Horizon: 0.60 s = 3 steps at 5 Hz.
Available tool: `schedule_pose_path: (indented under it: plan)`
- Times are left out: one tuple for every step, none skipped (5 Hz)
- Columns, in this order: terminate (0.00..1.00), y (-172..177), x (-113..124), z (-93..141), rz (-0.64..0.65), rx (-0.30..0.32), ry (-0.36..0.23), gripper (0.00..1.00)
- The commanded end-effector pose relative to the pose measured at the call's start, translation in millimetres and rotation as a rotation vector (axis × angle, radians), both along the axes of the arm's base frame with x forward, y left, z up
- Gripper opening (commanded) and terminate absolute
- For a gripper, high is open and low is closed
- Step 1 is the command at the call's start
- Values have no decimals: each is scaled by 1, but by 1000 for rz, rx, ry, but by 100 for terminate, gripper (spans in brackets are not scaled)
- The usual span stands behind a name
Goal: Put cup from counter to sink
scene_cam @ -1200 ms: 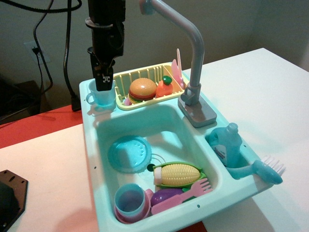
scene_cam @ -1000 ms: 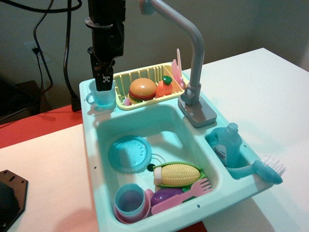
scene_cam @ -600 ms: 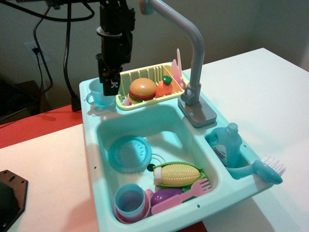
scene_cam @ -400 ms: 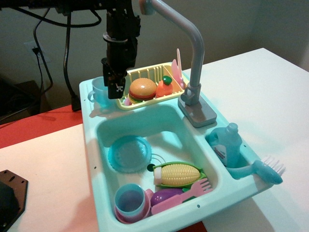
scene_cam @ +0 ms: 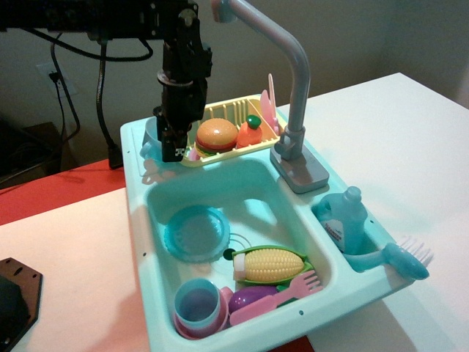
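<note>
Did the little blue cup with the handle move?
Yes. The cup has shifted slightly right, toward the yellow dish rack, and still sits on the counter.

The white worktop (scene_cam: 410, 139) runs from lower left to upper right of the frame. The teal sink (scene_cam: 139, 242) unit sits on it at centre. A black block (scene_cam: 16, 297) lies at the lower left edge. Red surface (scene_cam: 51, 192) shows at mid left.
</note>
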<state>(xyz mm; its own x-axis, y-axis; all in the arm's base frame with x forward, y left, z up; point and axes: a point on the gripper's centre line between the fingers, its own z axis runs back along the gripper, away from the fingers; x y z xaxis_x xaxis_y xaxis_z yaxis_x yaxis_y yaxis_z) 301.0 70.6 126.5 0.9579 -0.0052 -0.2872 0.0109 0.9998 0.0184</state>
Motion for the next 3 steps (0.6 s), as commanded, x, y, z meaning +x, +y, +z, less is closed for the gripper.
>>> schedule_pose_path:
  plan:
    - [0, -2, -5, 25, -6, 21, -87, 0]
    - [0, -4, -7, 28, -8, 21, -98, 0]
    - [0, -10, 5, 46, -29, 35, -146, 0]
